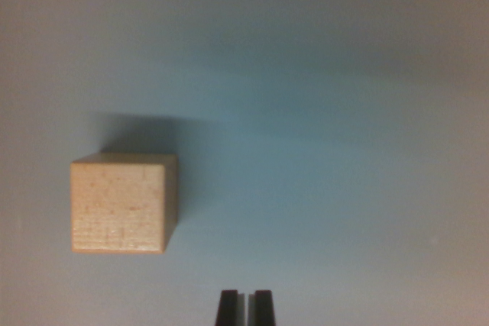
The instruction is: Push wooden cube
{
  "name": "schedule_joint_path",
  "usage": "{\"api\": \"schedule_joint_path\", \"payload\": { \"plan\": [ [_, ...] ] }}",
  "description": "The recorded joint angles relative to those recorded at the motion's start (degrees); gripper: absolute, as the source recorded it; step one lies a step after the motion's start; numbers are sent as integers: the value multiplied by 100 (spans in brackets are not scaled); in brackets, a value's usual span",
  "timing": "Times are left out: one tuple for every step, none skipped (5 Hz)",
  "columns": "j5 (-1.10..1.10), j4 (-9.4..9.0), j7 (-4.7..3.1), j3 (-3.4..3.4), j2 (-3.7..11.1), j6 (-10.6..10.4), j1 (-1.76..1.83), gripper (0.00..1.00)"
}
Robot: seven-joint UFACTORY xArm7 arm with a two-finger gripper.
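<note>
The gripper (245, 307) is peeking in at the bottom edge of the wrist view, its two dark fingertips (228, 308) pressed nearly together with only a thin slit between them, holding nothing. The wooden cube (122, 204) is sitting apart from it, up and toward the wrist view's left, resting square on the plain grey table (344, 150). Being a cube, it is offering no long axis. I judge a leftward shift is needed before pushing.
</note>
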Motion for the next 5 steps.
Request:
{"api": "schedule_joint_path", "payload": {
  "plan": [
    [0,0,0,0,0,0,0,0],
    [-2,-166,82,48,99,-239,61,0],
    [-2,-166,82,48,99,-239,61,0],
    [-5,-333,165,96,200,-479,122,0],
    [-5,-333,165,96,200,-479,122,0]
  ]
}}
